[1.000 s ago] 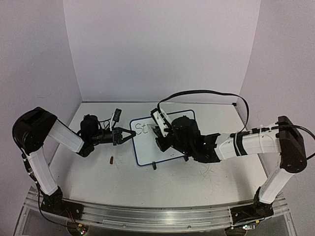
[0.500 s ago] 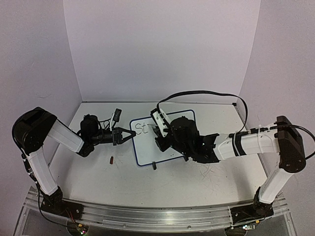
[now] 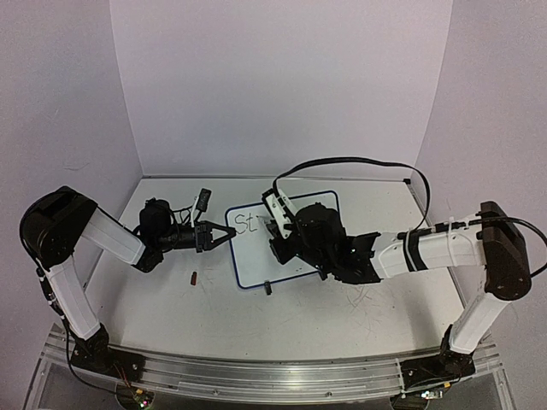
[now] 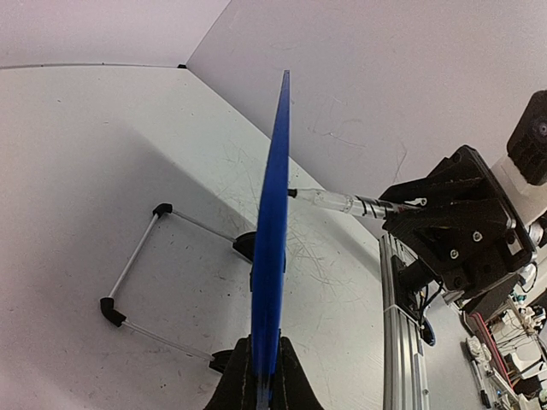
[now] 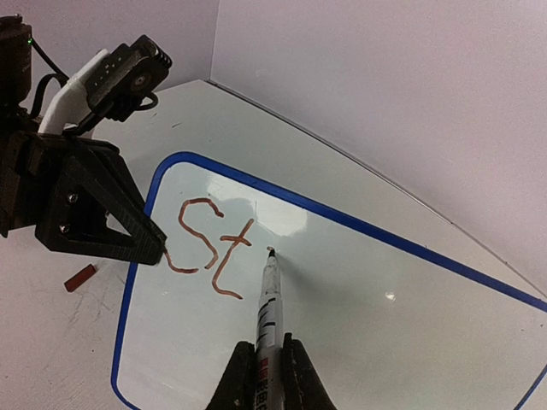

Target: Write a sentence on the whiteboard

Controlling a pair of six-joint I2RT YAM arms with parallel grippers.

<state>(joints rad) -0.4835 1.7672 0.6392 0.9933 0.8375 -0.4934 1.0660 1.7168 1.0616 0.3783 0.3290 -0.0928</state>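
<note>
The whiteboard (image 3: 256, 256), white with a blue rim, stands tilted on the table; it also shows in the right wrist view (image 5: 385, 316) and edge-on in the left wrist view (image 4: 272, 231). The sentence (image 5: 205, 243) reads only "St" in reddish strokes, seen small in the top view (image 3: 246, 224). My left gripper (image 3: 231, 234) is shut on the whiteboard's left edge (image 4: 263, 376). My right gripper (image 5: 261, 363) is shut on a marker (image 5: 267, 303), whose tip touches the board just right of the "t", where a tiny new stroke starts. The right gripper (image 3: 275, 229) hangs over the board's middle.
A small red cap (image 3: 194, 277) lies on the table left of the board, also in the right wrist view (image 5: 79, 278). A small black object (image 3: 202, 200) lies at the board's front edge. The board's wire stand (image 4: 137, 282) rests on the table. Walls close the back and sides.
Almost nothing has moved. The right arm has shifted very slightly; the left gripper holds the board edge as before.
</note>
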